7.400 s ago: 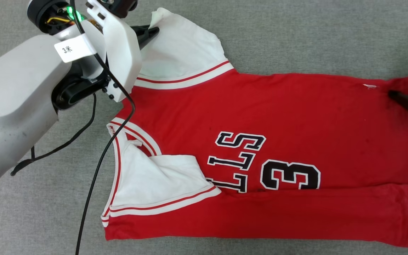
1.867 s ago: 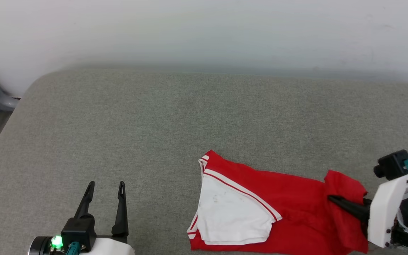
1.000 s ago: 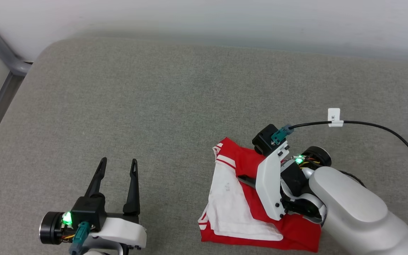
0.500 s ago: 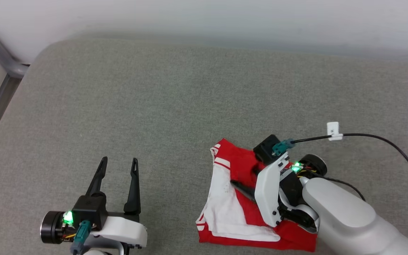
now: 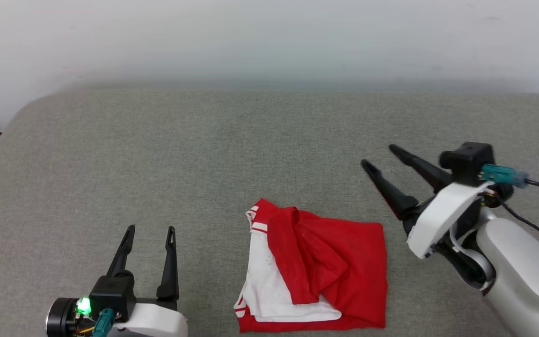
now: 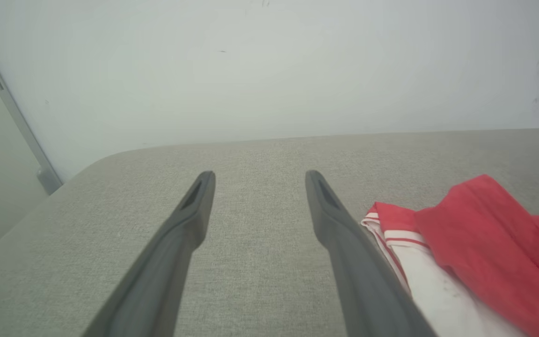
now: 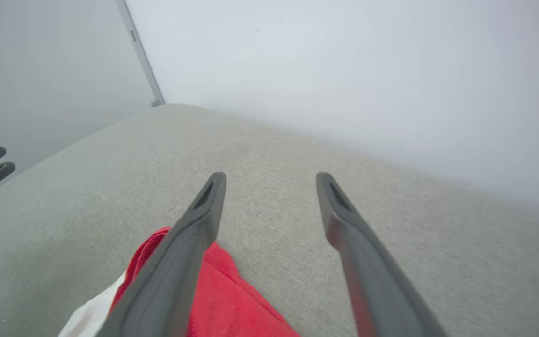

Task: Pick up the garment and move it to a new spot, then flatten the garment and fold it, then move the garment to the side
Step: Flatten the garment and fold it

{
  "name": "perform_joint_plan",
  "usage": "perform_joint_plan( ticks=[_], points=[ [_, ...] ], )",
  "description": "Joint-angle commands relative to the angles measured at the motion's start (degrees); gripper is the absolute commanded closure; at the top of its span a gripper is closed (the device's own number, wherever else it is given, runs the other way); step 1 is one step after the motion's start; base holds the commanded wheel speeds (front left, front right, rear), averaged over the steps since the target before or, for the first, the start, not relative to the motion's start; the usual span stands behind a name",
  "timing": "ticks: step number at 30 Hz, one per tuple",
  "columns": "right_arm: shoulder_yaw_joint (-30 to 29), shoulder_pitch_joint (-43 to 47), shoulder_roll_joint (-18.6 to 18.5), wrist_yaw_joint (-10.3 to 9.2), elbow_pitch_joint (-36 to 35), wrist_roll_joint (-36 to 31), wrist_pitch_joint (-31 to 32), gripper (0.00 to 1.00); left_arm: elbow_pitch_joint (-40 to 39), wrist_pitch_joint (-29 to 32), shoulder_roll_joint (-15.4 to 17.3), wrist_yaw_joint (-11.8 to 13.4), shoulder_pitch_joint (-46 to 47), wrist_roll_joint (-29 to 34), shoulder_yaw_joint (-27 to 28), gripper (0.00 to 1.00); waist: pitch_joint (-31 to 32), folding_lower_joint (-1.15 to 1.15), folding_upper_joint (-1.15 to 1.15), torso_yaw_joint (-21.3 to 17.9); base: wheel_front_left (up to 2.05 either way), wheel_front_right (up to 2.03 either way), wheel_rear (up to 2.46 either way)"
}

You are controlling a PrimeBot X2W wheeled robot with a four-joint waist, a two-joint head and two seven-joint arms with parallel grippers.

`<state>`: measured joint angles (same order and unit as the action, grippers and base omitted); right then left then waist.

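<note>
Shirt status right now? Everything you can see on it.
The shirt is soft red cloth, folded into a lumpy, wrinkled rectangle lying on the grey padded surface. A white sleeve with red-and-white striped trim shows along its left side, and a loose red flap is draped over part of it. The edges are not squared. The left hand and right hand are both open and clear of it.

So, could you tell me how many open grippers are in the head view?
2. The left gripper is at the lower left, left of the garment; the right gripper is up and right of it.
</note>
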<state>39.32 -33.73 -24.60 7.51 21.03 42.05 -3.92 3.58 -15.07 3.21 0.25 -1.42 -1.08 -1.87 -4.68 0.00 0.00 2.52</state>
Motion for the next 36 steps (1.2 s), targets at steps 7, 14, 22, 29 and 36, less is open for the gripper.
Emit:
perform_joint_plan(
  ticks=[7,14,22,29,36],
  points=[
    [-13.9,8.0,2.1,-0.05,-0.4,-11.9,-8.7,0.0,-0.2,-0.1,0.1,0.1,-1.2,-0.1,0.4,0.0,2.1,0.0,0.0,-3.2,0.0,0.0,0.0],
    [-28.6,17.8,7.6,-0.05,-5.4,-23.0,-11.0,0.0,0.0,-0.1,0.2,0.2,-2.4,-0.2,1.1,0.0,3.7,0.0,0.0,-4.7,0.0,0.0,0.0],
    [-37.7,28.8,14.6,-0.05,-15.2,-30.6,-11.3,0.0,-1.1,-0.1,0.5,0.2,-4.1,0.0,1.9,0.0,4.8,0.0,0.0,-4.6,0.0,0.0,0.0],
    [-39.8,36.3,18.6,-0.05,-19.4,-32.6,-11.3,0.0,-2.2,-0.1,0.8,0.4,-5.3,0.4,2.2,0.0,5.3,0.0,0.0,-3.3,0.0,0.0,0.0],
    [-40.4,39.5,20.1,-0.05,-20.0,-33.2,-11.3,0.0,-2.7,-0.1,1.1,0.5,-6.4,0.7,2.0,0.0,5.7,0.0,0.0,-2.5,0.0,0.0,0.0]
  ],
)
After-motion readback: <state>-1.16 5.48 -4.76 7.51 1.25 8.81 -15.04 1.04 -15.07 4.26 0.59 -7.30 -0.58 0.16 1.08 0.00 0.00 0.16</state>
